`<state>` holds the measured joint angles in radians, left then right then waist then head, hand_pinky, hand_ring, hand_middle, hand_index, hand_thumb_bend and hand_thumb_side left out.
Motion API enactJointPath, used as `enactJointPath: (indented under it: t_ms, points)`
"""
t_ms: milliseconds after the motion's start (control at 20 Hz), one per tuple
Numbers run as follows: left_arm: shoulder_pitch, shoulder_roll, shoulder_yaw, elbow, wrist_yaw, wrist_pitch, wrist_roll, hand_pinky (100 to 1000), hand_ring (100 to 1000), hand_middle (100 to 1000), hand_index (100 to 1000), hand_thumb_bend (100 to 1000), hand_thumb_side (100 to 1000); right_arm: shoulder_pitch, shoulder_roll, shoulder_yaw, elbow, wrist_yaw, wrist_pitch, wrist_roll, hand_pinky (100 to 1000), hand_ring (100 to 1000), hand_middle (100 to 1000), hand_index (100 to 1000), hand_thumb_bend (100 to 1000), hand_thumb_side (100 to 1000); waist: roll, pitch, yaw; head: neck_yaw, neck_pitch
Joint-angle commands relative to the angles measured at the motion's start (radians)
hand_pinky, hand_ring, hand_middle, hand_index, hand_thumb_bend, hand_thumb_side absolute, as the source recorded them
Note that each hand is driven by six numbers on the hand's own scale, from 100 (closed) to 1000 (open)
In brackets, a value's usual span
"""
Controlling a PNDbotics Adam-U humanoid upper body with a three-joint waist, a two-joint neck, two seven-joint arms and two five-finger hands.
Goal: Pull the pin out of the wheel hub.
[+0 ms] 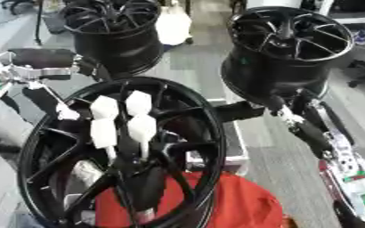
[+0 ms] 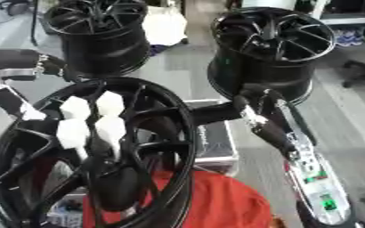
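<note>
The left robot hand (image 1: 123, 122) reaches in from the left side and is at the upper-left rim of a large glossy black multi-spoke metal wheel hub (image 1: 197, 178) that fills the lower left of both views; its fingers are short of the hub's centre. Whether there is any pin there, apart from the spokes and the fingers, cannot be made out, since the centre is dark and blurred. The black and silver left arm (image 1: 42, 62) runs from the left edge to that hand, crossing just above the wheel's rim. The right robot hand (image 2: 216, 112) comes in from the right and its dark fingers are well to the right of the same wheel's rim, with the slim right forearm (image 2: 310, 173) and its exposed white and green parts stretching away toward the lower right corner. Below the hub's centre, seen through the spokes, lies a red cloth-like surface (image 1: 240, 200). Beyond the hands, farther from the robot, stand two more black spoked wheel rims: one (image 1: 111, 31) above the left robot hand and another (image 2: 271, 49) above the right robot hand, close to its wrist
</note>
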<state>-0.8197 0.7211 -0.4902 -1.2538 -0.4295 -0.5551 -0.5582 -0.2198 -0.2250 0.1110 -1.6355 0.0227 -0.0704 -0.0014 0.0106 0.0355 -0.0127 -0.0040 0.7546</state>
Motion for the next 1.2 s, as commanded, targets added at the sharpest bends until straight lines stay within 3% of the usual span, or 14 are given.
enactJointPath:
  t_ms: [50, 350, 600, 800, 950, 1100, 1200]
  points:
    - [-0.009, 0.010, -0.007, 0.004, -0.006, -0.352, -0.349, 749, 735, 762, 856, 359, 313, -0.015, -0.009, -0.004, -0.010, -0.004, -0.003, 0.001, 649, 649, 731, 812, 356, 513, 0.001, -0.007, -0.002, 0.002, -0.011]
    - [0.003, 0.006, -0.040, 0.010, -0.024, -0.352, -0.349, 724, 683, 711, 811, 339, 327, -0.015, -0.008, -0.004, -0.009, -0.003, -0.003, 0.001, 649, 650, 731, 812, 357, 513, 0.001, -0.006, -0.005, 0.002, -0.016]
    - [0.009, 0.005, -0.044, 0.021, -0.040, -0.352, -0.349, 669, 604, 622, 748, 278, 284, -0.014, -0.007, -0.004, -0.008, -0.004, -0.004, 0.002, 649, 649, 731, 812, 358, 513, 0.000, -0.007, -0.007, 0.003, -0.015]
    - [0.012, 0.004, -0.038, 0.037, -0.063, -0.352, -0.349, 660, 610, 630, 754, 281, 276, -0.015, -0.007, -0.004, -0.007, -0.003, -0.004, 0.002, 649, 649, 731, 812, 357, 514, 0.001, -0.007, -0.009, 0.003, -0.017]
    - [0.012, 0.001, -0.030, 0.051, -0.067, -0.352, -0.349, 619, 565, 582, 717, 218, 226, -0.015, -0.007, -0.004, -0.007, -0.003, -0.004, 0.003, 649, 650, 732, 812, 357, 514, 0.001, -0.007, -0.009, 0.002, -0.020]
    - [0.007, 0.001, -0.013, 0.063, -0.043, -0.352, -0.349, 542, 465, 476, 638, 100, 118, -0.015, -0.006, -0.005, -0.006, -0.003, -0.004, 0.002, 649, 650, 732, 812, 358, 515, 0.001, -0.007, -0.007, 0.000, -0.023]
    - [-0.002, 0.001, 0.008, 0.068, -0.008, -0.352, -0.349, 518, 433, 443, 610, 100, 140, -0.015, -0.006, -0.005, -0.005, -0.003, -0.004, 0.002, 649, 650, 732, 812, 358, 514, 0.001, -0.008, -0.006, -0.001, -0.022]
